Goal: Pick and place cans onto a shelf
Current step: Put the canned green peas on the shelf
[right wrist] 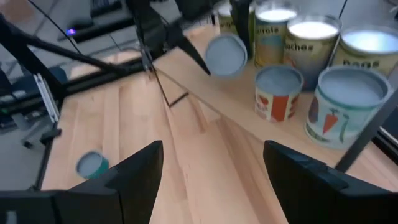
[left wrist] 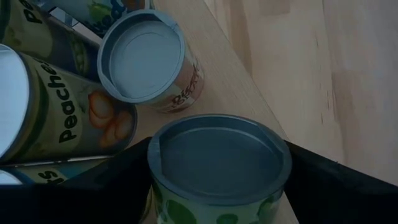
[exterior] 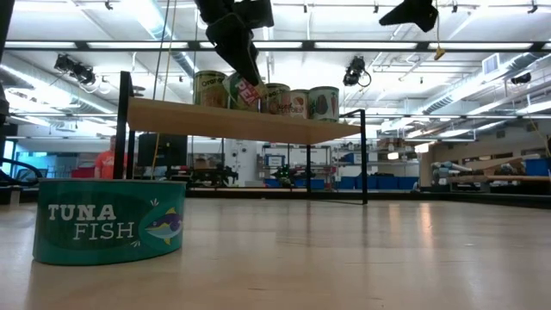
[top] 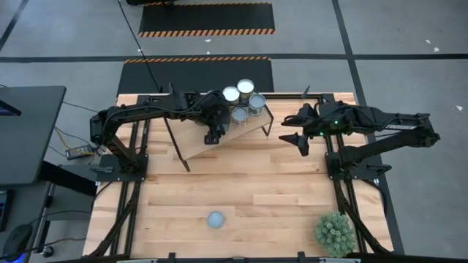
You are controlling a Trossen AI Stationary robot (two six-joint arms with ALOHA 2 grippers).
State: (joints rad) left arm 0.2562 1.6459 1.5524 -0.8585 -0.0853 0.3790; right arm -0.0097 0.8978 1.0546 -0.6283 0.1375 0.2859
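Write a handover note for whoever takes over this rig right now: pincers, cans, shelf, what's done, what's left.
Left pincer: shut on a green-labelled can, tilted over the shelf, not yet set down.
Right pincer: open, empty, hovering beside the shelf's right end.
Done: at least four cans stand upright at the shelf's far end.
Left: place the held can, then fetch the tuna fish can, alone on the table near its front edge.
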